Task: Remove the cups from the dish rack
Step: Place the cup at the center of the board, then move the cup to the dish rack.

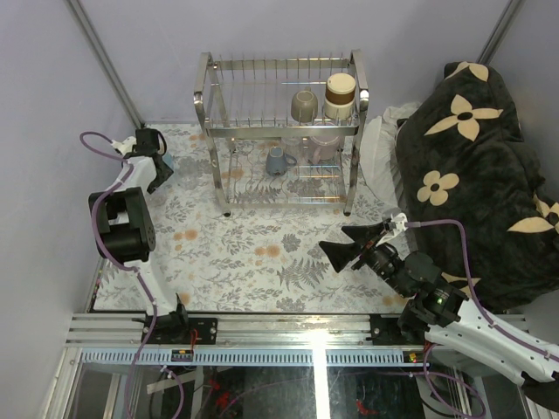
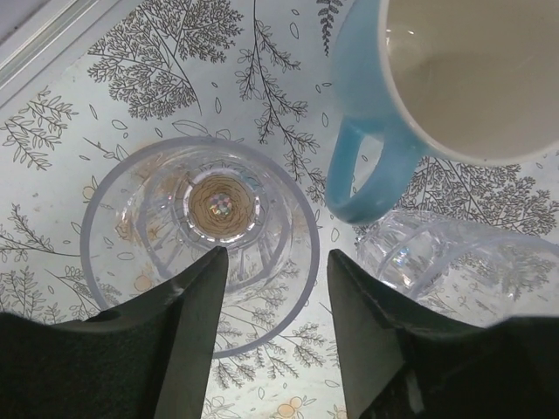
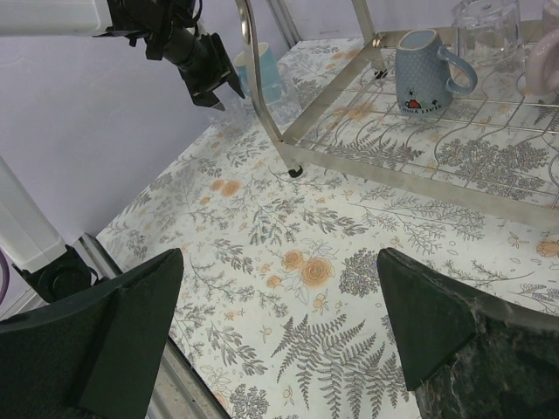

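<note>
- Noted black fingers of left gripper parted by a moderate gap, clamping nothing. Poised over near rim of upright clear ribbed glass; contact not resolvable.
- Logged that glass at centre-left of left wrist view, standing on floral-printed tablecloth off the rack, so counted as unloaded. Upright presumably for stable footing.
- Logged light blue ceramic mug at upper right of same view and second clear glass just below its handle, attitude unclear. Grouped close together, probably to keep the drop zone compact.
- Noted right gripper spread wide and empty, hanging above tablecloth at lower centre of right wrist view. Judged as waiting clear of the rack front.
- Found two-tier chrome wire dish rack at upper centre of top view, not yet emptied.
- Counted olive-grey mug and brown-and-cream cup on upper tier.
- Counted speckled grey-blue cup and pale lilac mug on lower tier.
</note>
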Tool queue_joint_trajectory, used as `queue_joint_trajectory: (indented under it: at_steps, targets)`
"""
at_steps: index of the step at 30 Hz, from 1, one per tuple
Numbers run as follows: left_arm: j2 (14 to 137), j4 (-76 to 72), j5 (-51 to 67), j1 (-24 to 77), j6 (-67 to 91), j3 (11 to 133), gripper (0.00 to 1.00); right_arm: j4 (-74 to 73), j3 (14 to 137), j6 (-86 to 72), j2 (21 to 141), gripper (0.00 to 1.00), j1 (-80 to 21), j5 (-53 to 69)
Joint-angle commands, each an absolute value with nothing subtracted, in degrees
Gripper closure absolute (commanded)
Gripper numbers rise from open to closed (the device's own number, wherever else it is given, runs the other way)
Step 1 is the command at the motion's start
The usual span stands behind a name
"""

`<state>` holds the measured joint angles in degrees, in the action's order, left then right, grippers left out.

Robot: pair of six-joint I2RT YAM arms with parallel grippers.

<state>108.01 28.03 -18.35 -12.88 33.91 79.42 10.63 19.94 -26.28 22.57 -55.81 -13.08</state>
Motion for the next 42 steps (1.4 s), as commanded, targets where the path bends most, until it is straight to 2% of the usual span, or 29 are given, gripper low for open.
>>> queue_joint_trajectory:
  at_steps: [1,6,14,22,30,36,42]
  targets:
    - [104.5,29.5,-16.8,-13.4,35.4,81.2,0.49,13.9,19.8,-25.4,22.5,0.01,-55.9,-15.1]
    - [98.6,30.0,-13.2,-13.4,38.2,79.9,0.41,14.1,19.4,-24.9,22.5,0.00,-55.9,-16.2]
    - [83.0,27.8,-4.1,-11.6,44.0,69.7,0.40,14.6,19.2,-24.2,24.3,0.01,-55.9,-19.2]
    - [60.8,22.5,-7.2,3.9,48.4,52.8,0.37,15.7,20.1,-23.7,30.4,0.00,-55.9,-26.0]
    - [47.0,23.8,-9.2,13.8,49.5,44.0,0.37,21.2,26.3,-22.1,44.2,0.01,-55.9,-23.1]
    - [37.1,25.7,-9.5,15.5,47.5,37.4,0.37,25.8,36.0,-20.7,61.8,0.00,-55.9,-22.0]
    - [32.6,27.6,-8.5,15.7,44.4,35.9,0.37,28.0,49.6,-16.6,80.8,0.02,-55.9,-24.1]
